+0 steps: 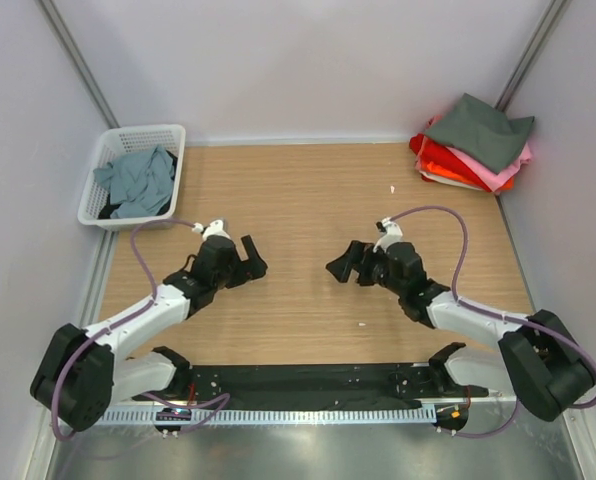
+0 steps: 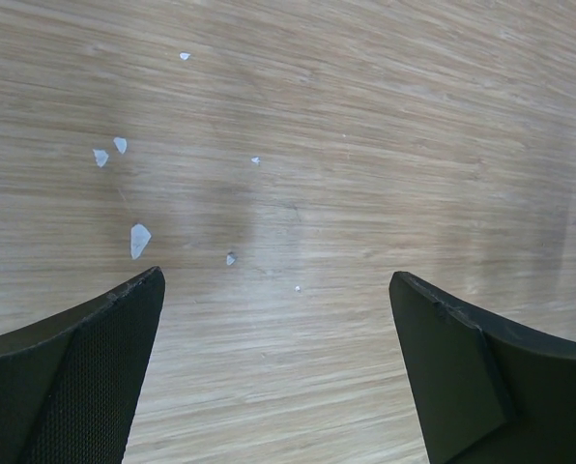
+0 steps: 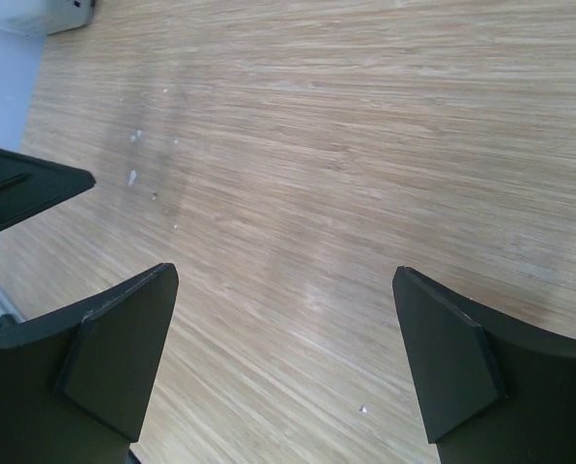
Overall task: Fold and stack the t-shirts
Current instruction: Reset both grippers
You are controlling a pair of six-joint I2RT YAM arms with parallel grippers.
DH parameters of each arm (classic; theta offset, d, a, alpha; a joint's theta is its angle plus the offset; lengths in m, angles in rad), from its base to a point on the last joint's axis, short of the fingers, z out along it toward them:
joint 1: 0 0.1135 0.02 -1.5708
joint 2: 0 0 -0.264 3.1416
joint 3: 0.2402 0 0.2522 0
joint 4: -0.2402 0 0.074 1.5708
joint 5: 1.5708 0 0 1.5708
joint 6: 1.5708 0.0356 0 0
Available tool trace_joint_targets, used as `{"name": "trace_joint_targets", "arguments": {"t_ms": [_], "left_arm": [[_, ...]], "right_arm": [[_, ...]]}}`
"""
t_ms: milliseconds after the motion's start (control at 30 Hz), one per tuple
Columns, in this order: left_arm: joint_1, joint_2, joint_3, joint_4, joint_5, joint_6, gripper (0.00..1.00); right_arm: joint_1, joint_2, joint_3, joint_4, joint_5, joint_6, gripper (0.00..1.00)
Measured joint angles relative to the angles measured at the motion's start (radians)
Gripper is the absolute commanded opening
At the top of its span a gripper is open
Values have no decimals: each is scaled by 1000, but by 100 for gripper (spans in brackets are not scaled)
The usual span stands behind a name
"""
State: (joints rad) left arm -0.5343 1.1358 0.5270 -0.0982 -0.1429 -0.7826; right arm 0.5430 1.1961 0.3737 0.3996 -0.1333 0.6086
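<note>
Currently both tools hover low over the middle of the wooden bench (image 1: 308, 190), fingers spread wide and gripping nothing. The left tool (image 1: 253, 262) is left of centre and the right tool (image 1: 343, 268) right of centre, tips facing each other, well apart. Folded t-shirts are stacked in the far right corner: a dark grey t-shirt (image 1: 483, 128) on top, a pink t-shirt (image 1: 498, 172) under it, then a red t-shirt (image 1: 443, 158) and an orange t-shirt (image 1: 436, 178). A teal-grey t-shirt (image 1: 138, 180) lies crumpled in the white lattice basket (image 1: 128, 135) at the far left, perhaps over a darker cloth. Small white flecks (image 2: 138, 239) dot the bench.
</note>
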Motion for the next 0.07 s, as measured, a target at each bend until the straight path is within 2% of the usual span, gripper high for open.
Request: {"name": "trace_joint_targets", "arguments": {"t_ms": [67], "left_arm": [[0,-3,5,-14,-4,1,100]], "right_arm": [[0,-39,-23,16,-10,0,100]]}}
